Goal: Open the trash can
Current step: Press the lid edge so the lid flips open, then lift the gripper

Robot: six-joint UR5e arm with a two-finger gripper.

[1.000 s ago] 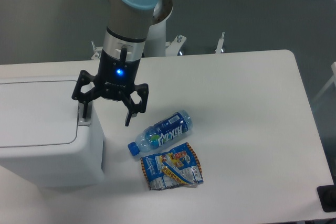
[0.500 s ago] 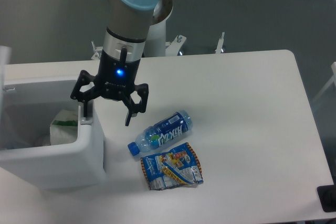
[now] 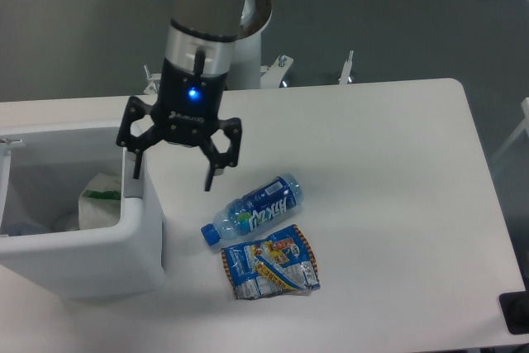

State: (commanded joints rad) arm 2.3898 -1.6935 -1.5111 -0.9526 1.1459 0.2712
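The trash can [image 3: 124,245] is a large boxy white bin at the left of the table. Its lid is swung up at the far left edge [image 3: 4,179], and the inside shows white and green rubbish [image 3: 99,197]. My gripper [image 3: 172,178] hangs open and empty over the can's right rim. One finger [image 3: 134,167] is above the rim and the other finger [image 3: 211,178] is over the table to the right of the can.
A blue-labelled plastic bottle [image 3: 254,208] lies on the table right of the can. A crumpled snack wrapper [image 3: 269,262] lies just in front of it. A dark object [image 3: 516,313] sits at the table's front right corner.
The can's lid went from shut to open one second ago. Since half a second ago my gripper has risen a little and shifted slightly right.
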